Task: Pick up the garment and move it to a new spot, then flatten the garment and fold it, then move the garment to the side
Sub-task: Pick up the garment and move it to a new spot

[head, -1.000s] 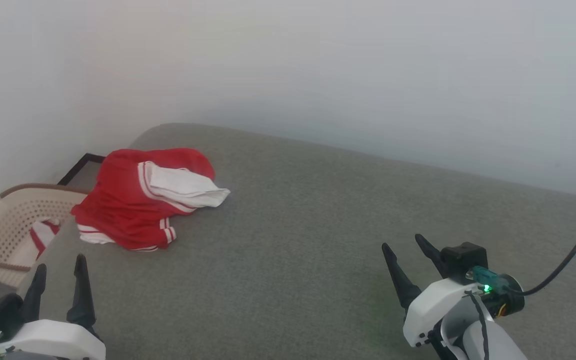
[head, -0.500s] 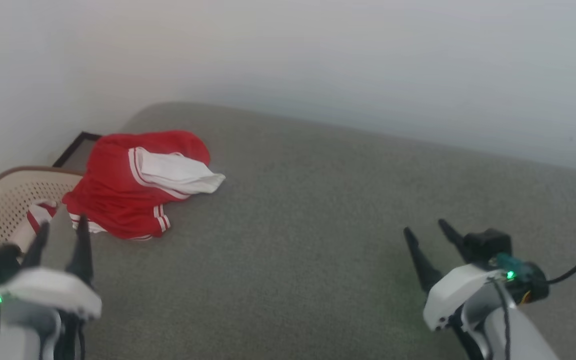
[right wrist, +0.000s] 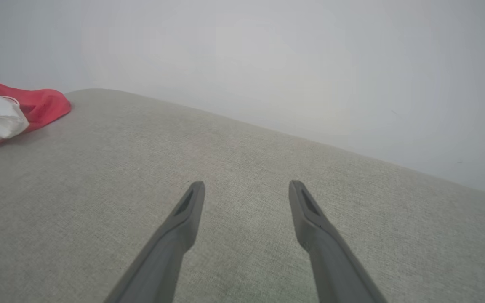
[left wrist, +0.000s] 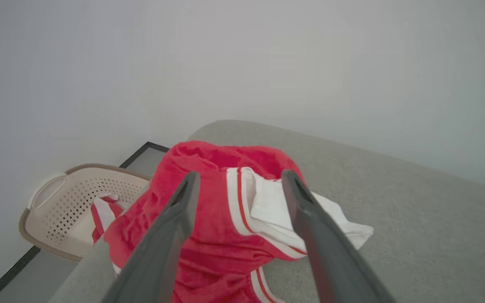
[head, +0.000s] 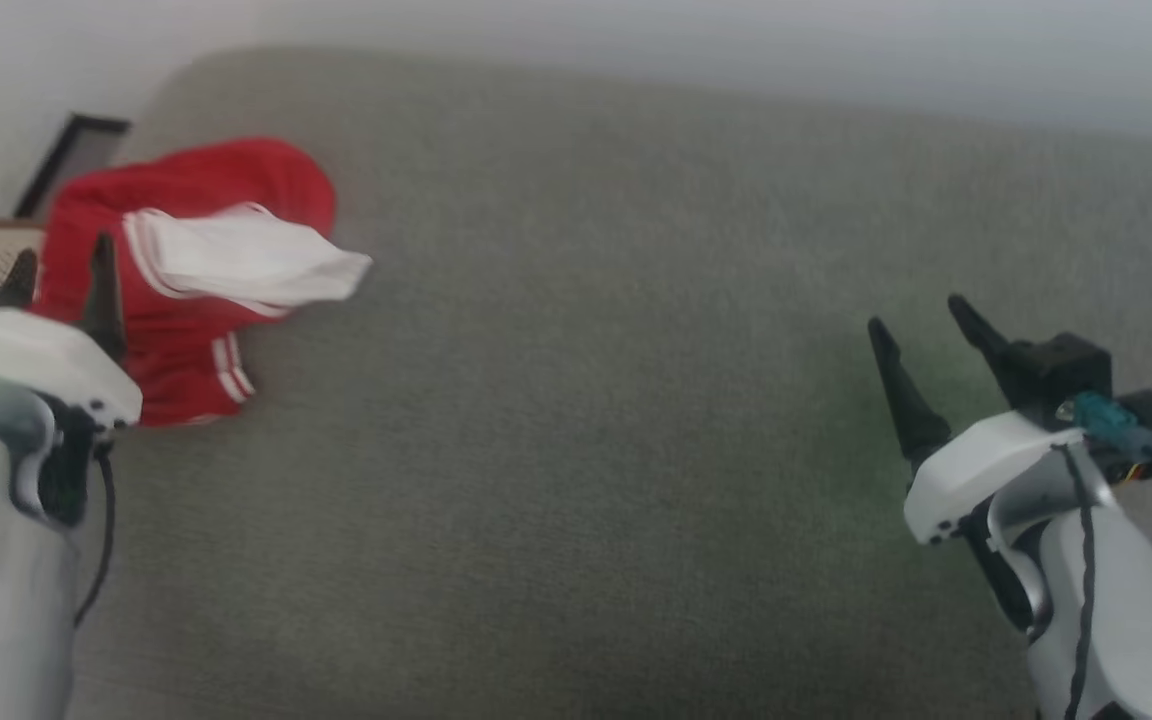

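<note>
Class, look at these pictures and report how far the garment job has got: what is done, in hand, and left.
Done: nothing yet; the garment lies crumpled at a corner of the grey cushion, beside the basket. In hand: the left gripper, open, points at the garment, apparently short of it; the right gripper is open over bare cushion. Left: pickup, move, flattening, folding, setting aside.

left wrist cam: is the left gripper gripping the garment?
No, the left gripper is open, its two fingers spread apart and pointing at the red garment without pinching any fabric.
</note>
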You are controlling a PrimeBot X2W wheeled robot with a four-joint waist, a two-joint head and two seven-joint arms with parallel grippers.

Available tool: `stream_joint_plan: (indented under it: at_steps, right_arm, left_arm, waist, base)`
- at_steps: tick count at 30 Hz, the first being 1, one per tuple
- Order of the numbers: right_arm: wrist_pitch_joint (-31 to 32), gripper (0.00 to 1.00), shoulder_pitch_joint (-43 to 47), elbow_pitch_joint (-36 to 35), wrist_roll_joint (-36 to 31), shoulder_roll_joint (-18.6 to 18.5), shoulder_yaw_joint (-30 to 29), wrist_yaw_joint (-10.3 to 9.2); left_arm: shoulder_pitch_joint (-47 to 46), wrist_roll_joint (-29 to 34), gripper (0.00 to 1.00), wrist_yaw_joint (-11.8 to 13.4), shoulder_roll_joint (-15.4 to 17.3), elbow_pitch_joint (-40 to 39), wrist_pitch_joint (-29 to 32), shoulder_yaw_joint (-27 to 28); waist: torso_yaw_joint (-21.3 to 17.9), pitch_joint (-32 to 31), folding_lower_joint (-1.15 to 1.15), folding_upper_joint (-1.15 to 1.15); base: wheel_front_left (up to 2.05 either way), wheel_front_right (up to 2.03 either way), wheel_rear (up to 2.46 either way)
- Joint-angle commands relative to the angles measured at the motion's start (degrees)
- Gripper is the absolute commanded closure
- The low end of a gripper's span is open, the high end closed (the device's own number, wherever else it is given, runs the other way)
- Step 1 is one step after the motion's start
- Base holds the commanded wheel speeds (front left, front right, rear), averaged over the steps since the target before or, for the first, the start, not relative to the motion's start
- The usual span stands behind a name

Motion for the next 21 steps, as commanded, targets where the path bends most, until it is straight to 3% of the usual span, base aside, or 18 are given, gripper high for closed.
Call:
stream_joint_plan:
  at_steps: [1, 7, 13, 21]
  right_arm:
    - [0.8, 0.0, -1.1, -2.0, -0.4, -0.4, -0.1, 0.0]
    - [2.6, 0.0, -2.0, -5.8, -0.6, -1.4, -0.4, 0.0]
    - [4.6, 0.0, -2.4, -9.4, -0.7, -2.4, -0.7, 0.0]
    - [6.4, 0.0, -1.9, -12.3, -0.9, -3.3, -1.0, 0.0]
  left_arm:
    - [-3.6, -0.1, 0.0, -0.5, 0.6, 3.9, 1.0, -0.7]
    - [-10.5, -1.8, 0.0, -1.2, 1.8, 13.2, 4.6, -1.4]
    - [-17.1, -3.3, 0.0, -1.0, 2.7, 23.5, 12.0, -1.8]
    - [-20.4, -2.7, 0.0, 0.4, 1.0, 32.5, 19.0, -3.7]
  waist:
    - [-2.6, 6.3, 0.0, 0.0]
    - [-4.1, 10.9, 0.0, 0.0]
    - [-5.3, 14.7, 0.0, 0.0]
    - [-6.0, 17.0, 0.0, 0.0]
  base:
    - [0.0, 0.0, 0.0]
    - [0.0, 0.0, 0.0]
    - [0.0, 0.0, 0.0]
    - [0.0, 0.0, 0.0]
